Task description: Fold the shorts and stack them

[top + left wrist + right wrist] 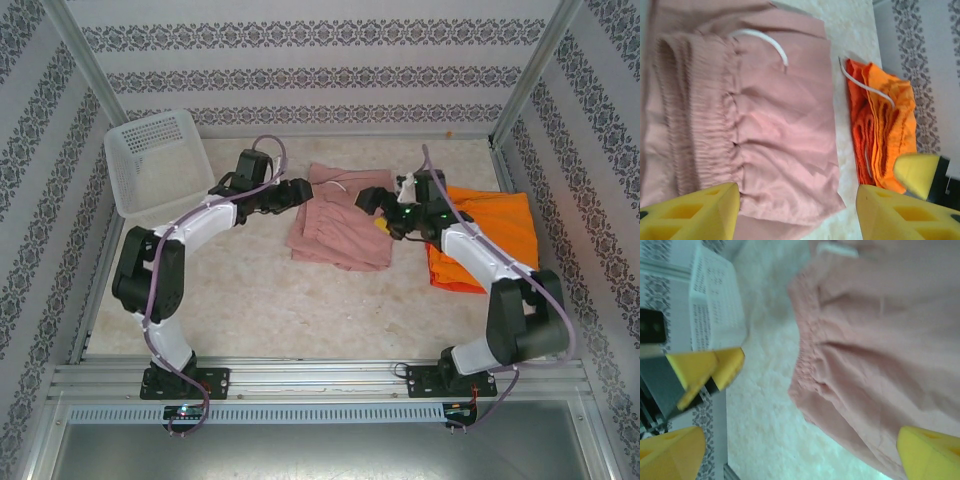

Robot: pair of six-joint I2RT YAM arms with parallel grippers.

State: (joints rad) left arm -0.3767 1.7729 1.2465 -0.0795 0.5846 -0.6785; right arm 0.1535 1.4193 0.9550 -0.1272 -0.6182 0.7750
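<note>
While both claws hang spread wide and empty, the left gripper (300,190) at the left edge of the dusty pink shorts (340,232) and the right gripper (373,201) at their right edge, a shallow pinch could catch only the top layer and bunch the cloth. Right of the pink shorts, the bright orange shorts (492,228) lie on the red-orange shorts (452,281); a careless carry might rumple that stack.

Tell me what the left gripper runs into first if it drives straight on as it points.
Probably the dusty pink shorts: they lie right ahead of the open left gripper, though its height above them is unclear.
</note>
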